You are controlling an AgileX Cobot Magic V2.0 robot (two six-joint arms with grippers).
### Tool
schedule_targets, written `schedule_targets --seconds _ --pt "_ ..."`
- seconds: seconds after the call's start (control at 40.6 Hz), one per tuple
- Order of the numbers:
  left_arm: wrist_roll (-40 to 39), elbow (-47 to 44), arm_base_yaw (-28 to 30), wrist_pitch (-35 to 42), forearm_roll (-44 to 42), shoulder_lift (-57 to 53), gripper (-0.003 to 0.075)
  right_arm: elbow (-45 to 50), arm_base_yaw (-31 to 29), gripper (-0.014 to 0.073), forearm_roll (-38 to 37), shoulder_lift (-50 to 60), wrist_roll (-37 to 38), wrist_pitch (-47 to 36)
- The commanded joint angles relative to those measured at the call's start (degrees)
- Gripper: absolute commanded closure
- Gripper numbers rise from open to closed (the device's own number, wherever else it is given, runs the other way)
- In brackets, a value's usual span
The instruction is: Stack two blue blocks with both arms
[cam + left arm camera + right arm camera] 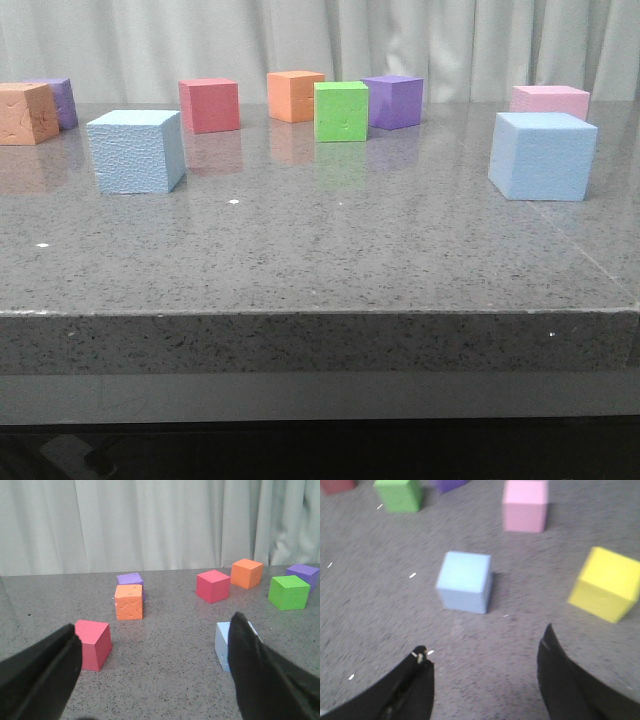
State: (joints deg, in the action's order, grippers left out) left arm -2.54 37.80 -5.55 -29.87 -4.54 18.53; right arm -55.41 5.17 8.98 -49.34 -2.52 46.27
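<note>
Two blue blocks sit well apart on the grey speckled desk [320, 260], neither stacked: the left blue block [135, 150] toward the left side and the right blue block [542, 156] toward the right edge, both resting flat on their own.

Just behind the right blue block stands a pink cube [550, 100]. Across the back of the desk run a red cube [209, 105], an orange cube [295, 96], a green cube [341, 111] and a purple cube [393, 101]. At the far left a second orange cube [27, 113] stands in front of another purple cube [60, 102].

Left fingers [252, 675] are spread wide with nothing between them, the left blue block partly hidden behind one of them. Right fingers [560, 680] are likewise spread wide and empty, with the right blue block on the desk ahead of the gap, apart from both. A yellow cube [607, 584] lies tilted near that block in the right wrist view.
</note>
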Motion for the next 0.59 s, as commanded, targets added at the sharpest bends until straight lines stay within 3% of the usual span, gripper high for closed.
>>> schedule_targets --seconds 0.0,0.172,0.345,0.567 --pt "-0.2 1.7 0.1 4.1 -0.3 1.0 0.0134 -4.8 3.3 0.0109 1.8 -5.5 -3.7 0.2" --pt "-0.2 1.7 0.1 4.1 -0.3 1.0 0.0134 -9.5 7.2 0.0005 1.7 -15.4 -3.7 2.5" --pt "-0.2 1.7 0.1 4.1 -0.3 1.0 0.0134 -13.9 7.4 0.0012 0.1 -22.5 -2.6 2.0" --pt "-0.2 1.7 0.1 4.1 -0.3 1.0 0.0134 -19.8 7.4 0.0012 -10.0 -28.4 5.7 2.4"
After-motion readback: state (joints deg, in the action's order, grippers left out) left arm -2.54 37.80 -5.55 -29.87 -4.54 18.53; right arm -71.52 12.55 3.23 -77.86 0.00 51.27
